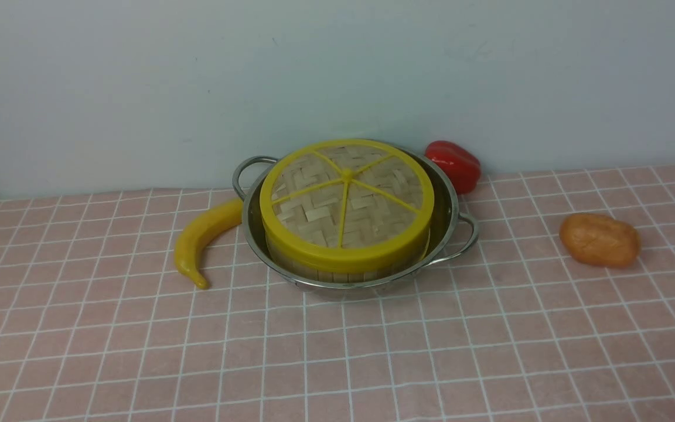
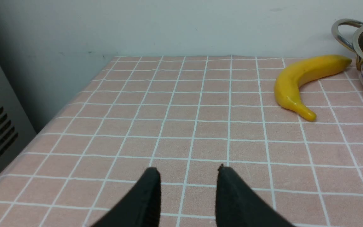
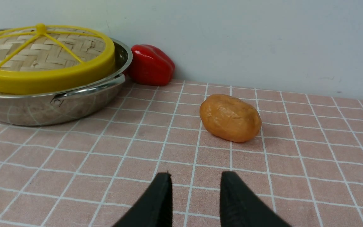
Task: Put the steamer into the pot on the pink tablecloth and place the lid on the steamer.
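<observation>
"Front view, and we're looking at the pot [image 1: 356,285] on the pink tablecloth [image 1: 326,363], the steamer [image 1: 343,276] sitting inside it! What's on top?"

"The lid [image 1: 320,214], lying over the steamer, yellow spokes meeting at a little knob [image 1: 347,174]. Only a strip of the steamer's side peeks out below that yellow rim."

"And around the pot?"

"Banana [image 1: 204,237] on the left, one end right up by the pot! Red pepper [image 1: 453,166] just beyond the pot's right side, close to the wall [image 1: 337,70]. Further right, well apart from the pot, a brown, bread-like lump [image 1: 600,240] on the cloth."

"Take us to the grippers!"

"Left wrist view: the left gripper [image 2: 188,171] has its dark fingers parted, a clear gap between them, cloth showing through, nothing held."

"And the right?"

"Right wrist view: the right gripper [image 3: 196,176] stands wide too, fingers well parted, and it's holding nothing either!"

"Anyone touching the pot?"

"Neither one! Both grippers are away from it, and the front view shows no arm at all."
</observation>
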